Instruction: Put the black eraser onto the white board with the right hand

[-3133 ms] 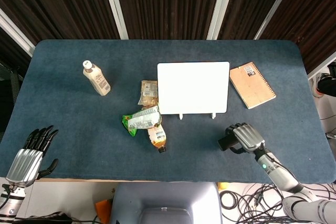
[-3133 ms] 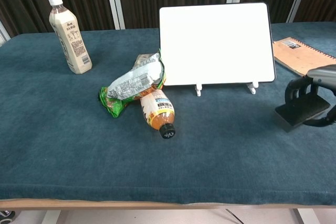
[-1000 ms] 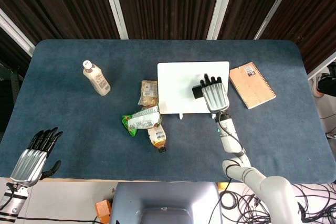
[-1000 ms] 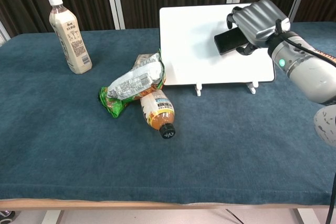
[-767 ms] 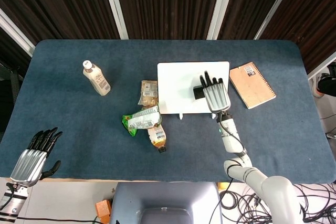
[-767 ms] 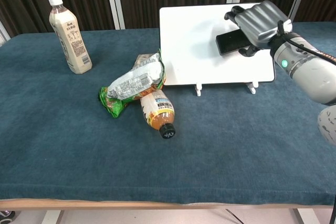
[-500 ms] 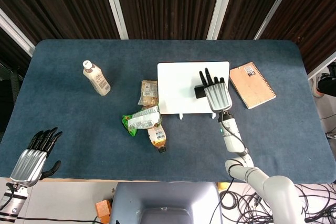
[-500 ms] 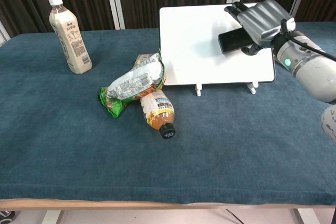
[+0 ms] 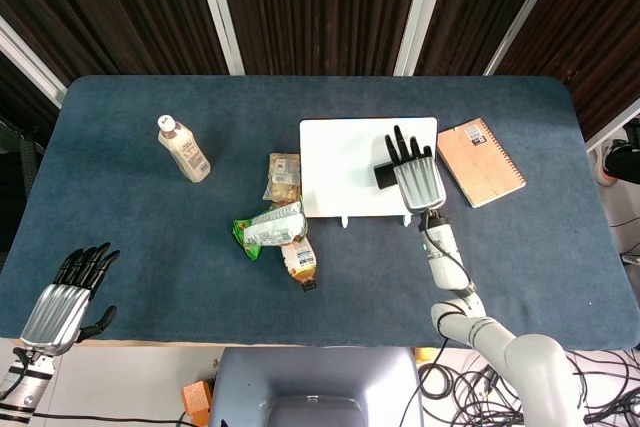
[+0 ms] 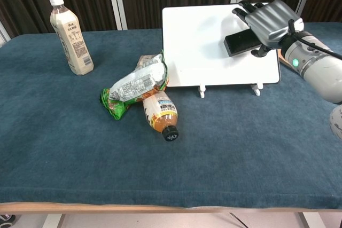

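— What's the setting?
— A dark blue cloth table (image 9: 130, 237) in front of dark slatted panels. At the far left near edge, the left hand (image 9: 62, 299) hangs with its fingers spread and nothing in it, seen in the head view only.

— And moving rightward?
— A cream bottle (image 10: 69, 34) stands upright, well apart from the rest. Near the middle, a green snack bag (image 10: 134, 86) lies on an orange-labelled bottle (image 10: 160, 114) that is on its side, cap toward the near edge. A second small packet (image 9: 284, 176) lies just behind them.

— Where's the task's thing?
— The white board (image 10: 206, 41) leans on its two small feet. The black eraser (image 10: 242, 41) sits against its right part, under the right hand (image 10: 270, 20).

— How is that hand set?
— Its fingers (image 9: 402, 146) reach straight out over the board, apart from one another. Whether it grips or only touches the eraser cannot be told.

— Anything further right?
— A tan spiral notebook (image 9: 480, 161), flat beside the board.
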